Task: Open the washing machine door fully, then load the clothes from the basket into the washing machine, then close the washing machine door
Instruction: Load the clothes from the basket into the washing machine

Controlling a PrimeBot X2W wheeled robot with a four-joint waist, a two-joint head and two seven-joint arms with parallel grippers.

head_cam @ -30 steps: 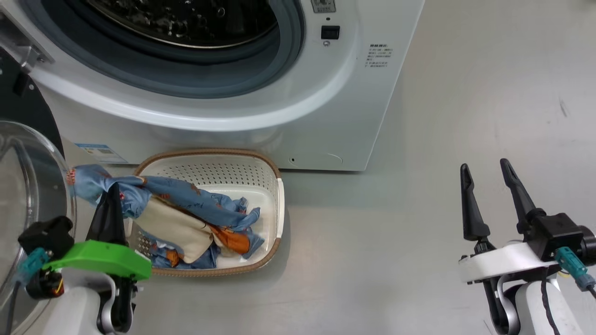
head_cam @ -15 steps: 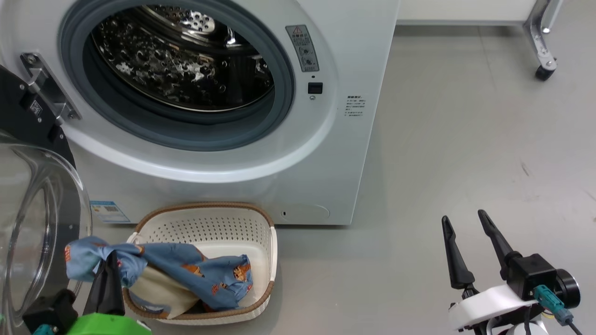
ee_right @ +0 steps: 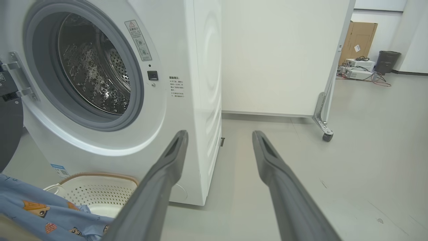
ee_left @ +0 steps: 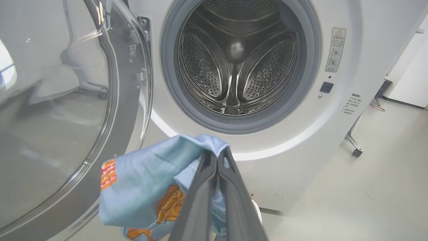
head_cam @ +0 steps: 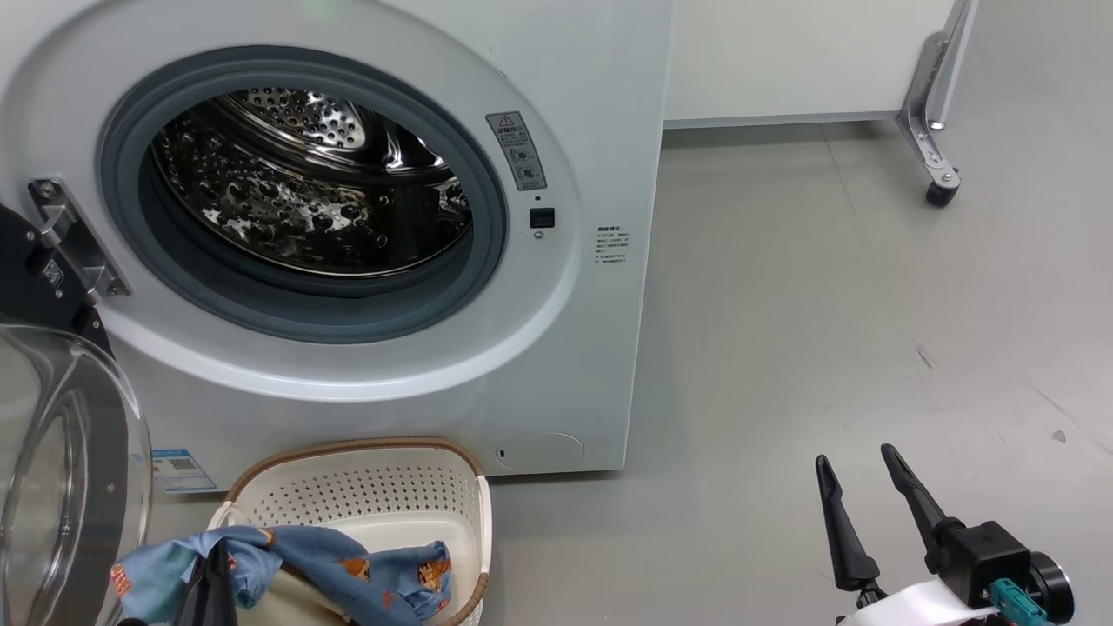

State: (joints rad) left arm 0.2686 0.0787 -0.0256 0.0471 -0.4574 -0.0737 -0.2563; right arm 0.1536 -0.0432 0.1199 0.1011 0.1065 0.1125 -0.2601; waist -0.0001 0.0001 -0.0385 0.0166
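Clothes (ee_left: 150, 177) are partly out of the basket (head_cam: 365, 487). The left jaws are clenched on a fold of the blue cloth, their fingers (ee_left: 200, 201) pressed together with fabric bunched over the tips. That raised end hangs just beside the door (ee_left: 67, 134) glass and below the drum (ee_left: 234, 57) mouth. The rest trails down into the basket, which sits on the floor (head_cam: 826, 304) against the machine (head_cam: 556, 348) front, under the opening. The door stands swung wide to the left, so the opening step looks done and loading is in hand. The right jaws are released, spread wide and empty, over bare floor well to the right of the machine.

Several things could go wrong from here. The pinch is on a small fold near an edge, so the weight of the trailing cloth could pull it free during a lift. The tail lies bunched with more fabric in the basket, and a quick pull may drag the light basket along or tip it. If the arm goes in shallow, the tail could drape over the grey seal (ee_left: 170, 83) and hang outside, where the door would later trap it. The door glass is close on the left, and a sideways swing of arm or cloth could knock it back toward the opening.
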